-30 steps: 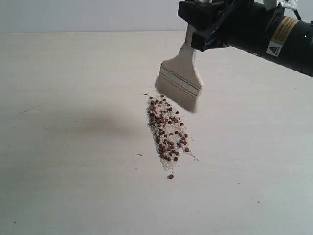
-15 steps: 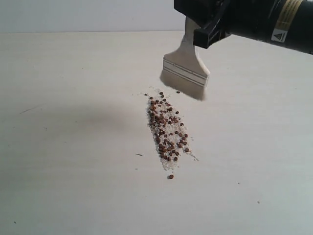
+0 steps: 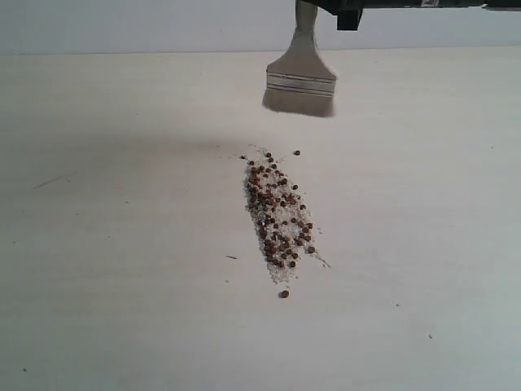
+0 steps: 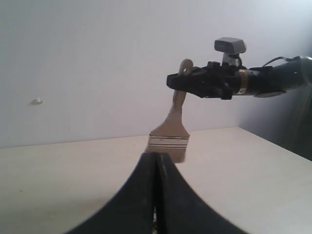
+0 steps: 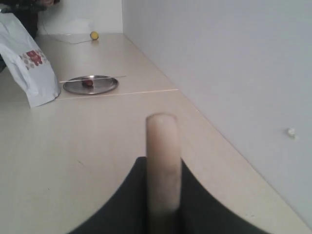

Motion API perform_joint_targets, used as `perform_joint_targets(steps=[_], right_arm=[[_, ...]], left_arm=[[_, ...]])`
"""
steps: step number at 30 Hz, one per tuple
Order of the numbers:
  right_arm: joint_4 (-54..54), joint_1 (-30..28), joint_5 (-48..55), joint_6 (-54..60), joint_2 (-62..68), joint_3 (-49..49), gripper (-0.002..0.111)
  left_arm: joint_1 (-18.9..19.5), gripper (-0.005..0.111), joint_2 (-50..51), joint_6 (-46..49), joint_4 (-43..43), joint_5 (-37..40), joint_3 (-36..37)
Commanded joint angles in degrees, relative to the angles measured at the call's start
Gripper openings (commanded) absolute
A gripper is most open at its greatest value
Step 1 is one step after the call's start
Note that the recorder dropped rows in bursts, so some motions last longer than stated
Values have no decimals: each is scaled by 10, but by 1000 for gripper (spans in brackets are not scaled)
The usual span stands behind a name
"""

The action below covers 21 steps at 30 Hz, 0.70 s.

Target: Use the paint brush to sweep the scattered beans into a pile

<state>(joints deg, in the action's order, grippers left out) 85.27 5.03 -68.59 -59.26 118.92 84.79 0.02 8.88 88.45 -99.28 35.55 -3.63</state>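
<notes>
The beans (image 3: 277,216) lie in a long narrow heap on the pale table, mixed with whitish crumbs. One stray bean (image 3: 296,152) lies at the heap's far end and another (image 3: 283,294) at its near end. The paint brush (image 3: 301,85) hangs bristles-down in the air beyond the heap, clear of the table. My right gripper (image 3: 348,15), mostly cut off by the top edge, is shut on the cream handle (image 5: 163,161). The left wrist view shows the paint brush (image 4: 169,139) held by that gripper (image 4: 187,80). My left gripper (image 4: 156,158) is shut and empty, well above the table.
In the right wrist view a round metal plate (image 5: 90,84) with a small red item, a white bag (image 5: 30,73) and a small yellow ball (image 5: 94,35) sit far off along the table. A pale wall (image 5: 219,58) borders the table's edge.
The right arm has moved the brush away from the far end of the heap, and the brush now hangs more upright. The heap looks the same.
</notes>
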Motion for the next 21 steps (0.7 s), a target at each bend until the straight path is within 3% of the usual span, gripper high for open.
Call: perform_joint_targets(steps=[1, 9, 21], right_arm=[[17, 3, -14, -29, 72, 100, 0], [-27, 4, -14, -29, 161, 188, 0], [-24, 36, -14, -19, 208, 202, 0]], left_arm=[[2, 0, -5, -4, -7, 2, 4], [2, 0, -5, -4, -7, 2, 4], [2, 0, -5, -4, -7, 1, 4]])
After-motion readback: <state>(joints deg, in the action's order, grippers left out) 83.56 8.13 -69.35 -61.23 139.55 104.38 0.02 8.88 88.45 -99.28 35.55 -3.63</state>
